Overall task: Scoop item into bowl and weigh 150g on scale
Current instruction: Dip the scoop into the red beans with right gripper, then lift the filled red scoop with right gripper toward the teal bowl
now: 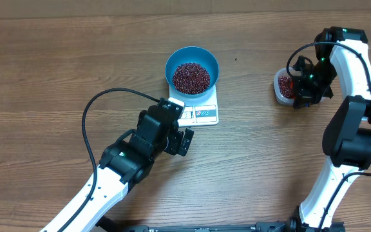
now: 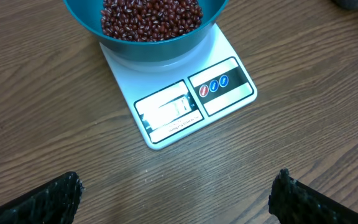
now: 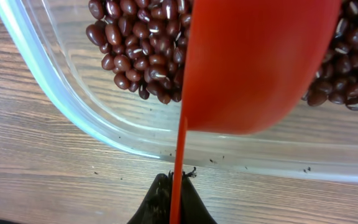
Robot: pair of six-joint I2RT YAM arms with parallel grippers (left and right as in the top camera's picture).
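Note:
A blue bowl holding dark red beans stands on the white scale, whose display panel faces my left gripper. My left gripper hovers open just in front of the scale with nothing between its fingers. At the right, my right gripper is shut on the thin handle of a red scoop. The scoop's cup sits in a clear container of beans.
The clear container stands at the right of the wooden table, next to the right arm. A black cable loops over the table left of the left arm.

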